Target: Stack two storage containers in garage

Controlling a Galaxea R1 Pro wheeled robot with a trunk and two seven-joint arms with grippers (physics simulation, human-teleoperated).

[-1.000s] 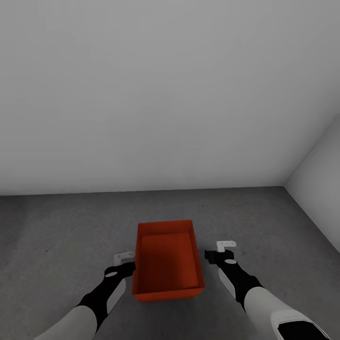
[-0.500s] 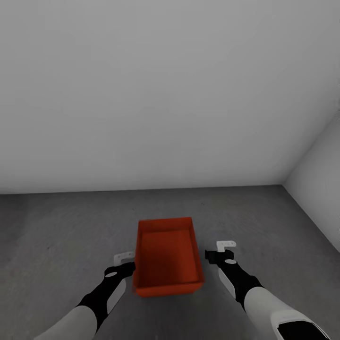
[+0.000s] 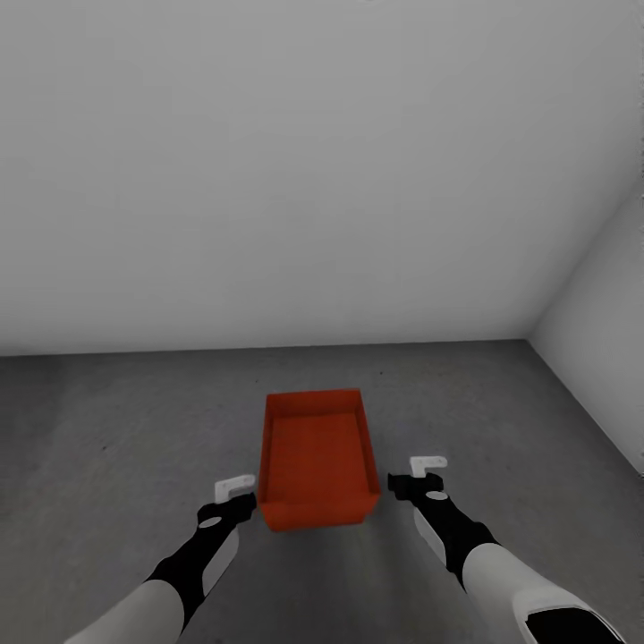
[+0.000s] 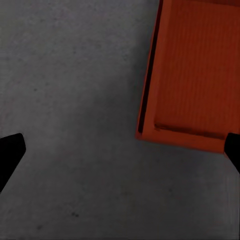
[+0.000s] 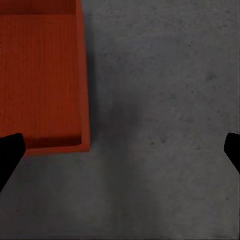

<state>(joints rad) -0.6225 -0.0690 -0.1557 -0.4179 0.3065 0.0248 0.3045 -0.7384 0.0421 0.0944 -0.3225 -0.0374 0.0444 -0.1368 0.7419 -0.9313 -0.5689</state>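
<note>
Orange-red storage container (image 3: 317, 458) on the dark grey floor (image 3: 107, 429), both claws free of it.

The left gripper (image 3: 234, 494) hangs just off the container's near left corner, its fingers (image 4: 10, 152) spread wide with bare concrete between them and nothing held. The container sits upright and open-topped (its inside looks empty) between the two arms and slightly ahead of them, a little way out from the white wall (image 3: 295, 179). The right gripper (image 3: 419, 474) hovers just off the near right corner, apart from the wall of the box, its jaws equally wide and empty.
</note>
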